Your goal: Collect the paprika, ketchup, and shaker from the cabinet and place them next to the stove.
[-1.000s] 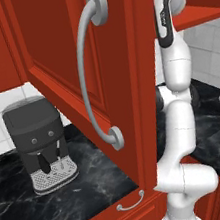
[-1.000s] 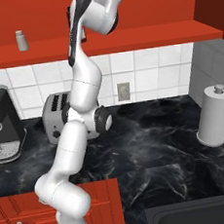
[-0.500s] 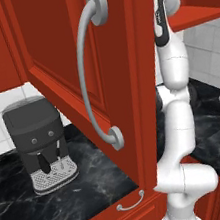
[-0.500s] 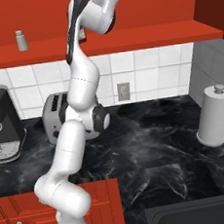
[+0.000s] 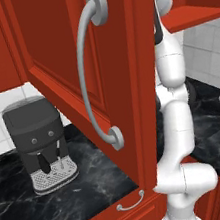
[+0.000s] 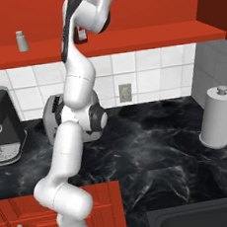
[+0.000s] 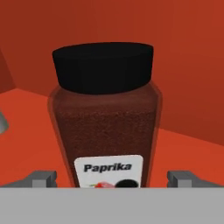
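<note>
Claw: your gripper (image 7: 112, 179) stood wide apart, straddling the paprika (image 7: 105, 118).
Risk: off-centre squeeze could've tipped jar on cabinet (image 6: 142, 38) shelf.

We see the paprika (image 7: 103, 118), a jar of dark brick-red powder under a black lid, its white label lettered in black, against the glossy red cabinet (image 5: 68, 63) with its curved silver handle (image 5: 93, 79). On the red shelf, the shaker (image 6: 22, 41) is light grey. Below, white wall tiles (image 6: 146, 77) meet a black countertop (image 6: 154, 151) veined in pale grey marble, beside a dark grey coffee machine (image 5: 36, 139) and a white paper towel roll (image 6: 216, 118).
</note>
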Tool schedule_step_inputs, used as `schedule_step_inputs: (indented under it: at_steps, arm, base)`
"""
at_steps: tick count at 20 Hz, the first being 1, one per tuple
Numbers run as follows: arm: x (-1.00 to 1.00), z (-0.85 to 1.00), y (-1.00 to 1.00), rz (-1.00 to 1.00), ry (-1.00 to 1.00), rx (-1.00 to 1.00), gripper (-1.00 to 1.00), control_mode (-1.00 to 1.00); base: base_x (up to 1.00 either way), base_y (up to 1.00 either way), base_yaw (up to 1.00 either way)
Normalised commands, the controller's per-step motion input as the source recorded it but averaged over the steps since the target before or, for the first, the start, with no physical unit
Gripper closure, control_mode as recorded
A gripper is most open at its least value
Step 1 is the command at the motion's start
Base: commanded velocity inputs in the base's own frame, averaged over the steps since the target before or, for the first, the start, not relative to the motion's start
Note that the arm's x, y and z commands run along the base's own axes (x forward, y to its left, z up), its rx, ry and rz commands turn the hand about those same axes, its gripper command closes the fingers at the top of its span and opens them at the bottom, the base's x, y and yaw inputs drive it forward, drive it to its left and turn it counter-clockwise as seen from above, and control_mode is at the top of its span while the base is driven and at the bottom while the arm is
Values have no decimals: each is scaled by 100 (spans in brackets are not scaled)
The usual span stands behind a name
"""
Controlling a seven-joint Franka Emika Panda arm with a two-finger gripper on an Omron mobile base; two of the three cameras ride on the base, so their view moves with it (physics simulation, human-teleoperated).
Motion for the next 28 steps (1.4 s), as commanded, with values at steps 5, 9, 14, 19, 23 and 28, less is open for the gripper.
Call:
schedule_step_inputs:
  at_steps: [5, 9, 14, 19, 23, 28]
  arm:
    - [10, 0, 0, 0, 2, 0, -100, -100]
    - [13, 0, 3, 0, 4, 0, -100, -100]
    - [14, 0, 12, 0, 3, -1, -100, -100]
    - [10, 0, 21, 0, 3, -3, 100, -100]
    - [9, 0, 15, 0, 4, -1, 100, -100]
    - [5, 0, 11, 0, 5, 0, 100, -100]
  base:
    - [0, 0, 0]
    - [0, 0, 0]
    - [0, 0, 0]
    - [0, 0, 0]
    - [0, 0, 0]
    - [0, 0, 0]
